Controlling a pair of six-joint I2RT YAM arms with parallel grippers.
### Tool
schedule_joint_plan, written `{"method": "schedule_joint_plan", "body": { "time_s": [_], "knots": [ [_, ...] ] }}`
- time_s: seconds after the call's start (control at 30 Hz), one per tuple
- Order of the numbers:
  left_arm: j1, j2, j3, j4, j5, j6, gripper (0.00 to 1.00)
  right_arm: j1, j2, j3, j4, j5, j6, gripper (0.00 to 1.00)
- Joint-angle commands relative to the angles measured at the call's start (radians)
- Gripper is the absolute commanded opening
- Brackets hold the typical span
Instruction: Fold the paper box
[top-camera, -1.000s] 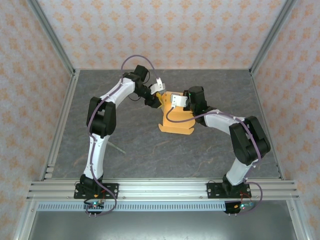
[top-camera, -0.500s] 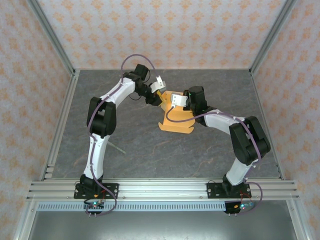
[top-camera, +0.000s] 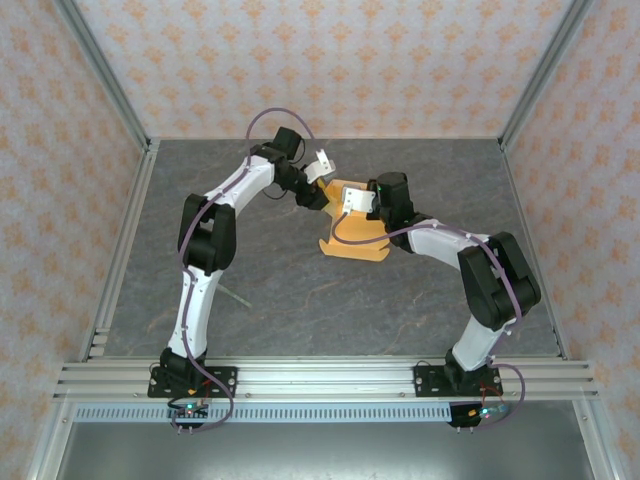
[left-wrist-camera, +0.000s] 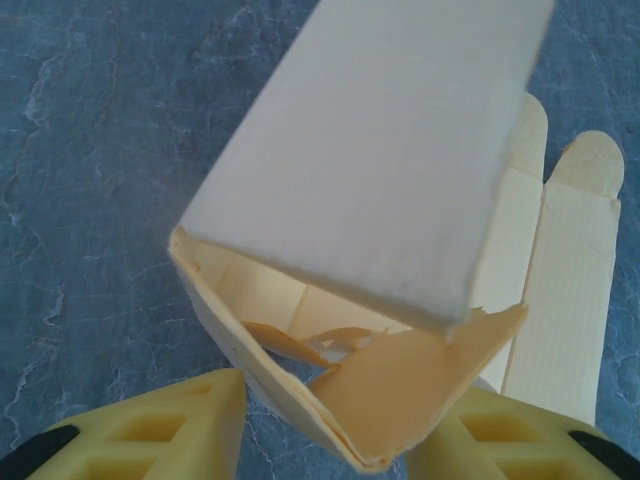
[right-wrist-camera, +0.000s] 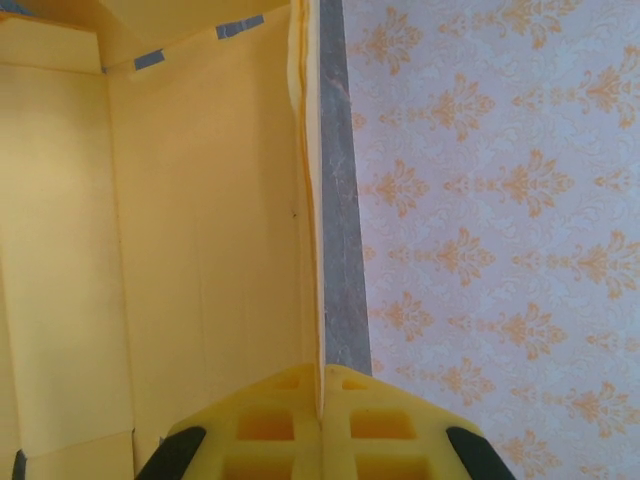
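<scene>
– Orange-yellow paperboard, half folded: that is the paper box (top-camera: 356, 246). Where is it on the table (top-camera: 250, 280)?

– A little beyond the table's middle, toward its far edge. Its lower flaps lie flat on the grey, stone-patterned top and part of it stands up.

– And the right gripper (top-camera: 345, 210)?

– It reaches in from the table's right half. In the right wrist view the gripper (right-wrist-camera: 322, 385) is clenched on one thin upright wall of the box (right-wrist-camera: 200, 250). The wall's edge runs straight down into the seam between the two yellow fingertips. Beyond that wall you see a strip of table (right-wrist-camera: 340, 200) and the patterned wallpaper (right-wrist-camera: 480, 200).

– The left gripper (top-camera: 326, 196)?

– It comes in from the table's left half, toward the far edge. In the left wrist view its gripper (left-wrist-camera: 355, 390) stands apart, one yellow finger to each side of the box's open end. A pale panel of the box (left-wrist-camera: 380, 180) tilts up over the table (left-wrist-camera: 80, 150), with crumpled inner flaps under it.

– Is it squeezing that end?

– No. A sliver of table shows between one finger (left-wrist-camera: 150, 430) and the paperboard, so the fingers are released around it. Whether the other finger touches the flap, I cannot tell.

– Any loose parts?

– Two rounded tabs lie flat on the table beside the raised panel.
</scene>
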Motion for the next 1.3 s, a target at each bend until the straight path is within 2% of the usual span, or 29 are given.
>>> {"method": "schedule_joint_plan", "body": {
  "time_s": [0.0,0.3,0.43,0.7,0.87,1.1,1.27],
  "knots": [
    [-0.004,0.011,0.043,0.036,-0.015,-0.072,0.44,0.016,0.014,-0.012,0.022,-0.032,0.003,0.0],
    [-0.002,0.01,0.039,0.091,-0.013,-0.171,0.45,0.015,0.009,-0.003,-0.026,-0.058,0.041,0.0],
    [-0.003,0.008,0.036,0.119,-0.047,-0.234,0.45,0.015,0.009,0.008,-0.048,-0.066,0.06,0.0],
    [-0.006,-0.046,-0.079,0.236,-0.09,-0.323,0.48,0.01,0.018,0.034,-0.094,-0.076,0.099,0.0],
    [-0.006,-0.069,-0.12,0.2,-0.08,-0.237,0.53,0.003,0.032,0.058,-0.117,-0.059,0.108,0.0],
    [-0.004,-0.034,-0.022,-0.022,-0.045,-0.018,0.57,-0.008,0.038,0.113,-0.191,-0.085,0.135,0.0],
    [0.01,-0.042,-0.012,-0.067,-0.02,0.079,0.6,-0.019,0.033,0.17,-0.296,-0.104,0.14,0.0]
  ]
}}
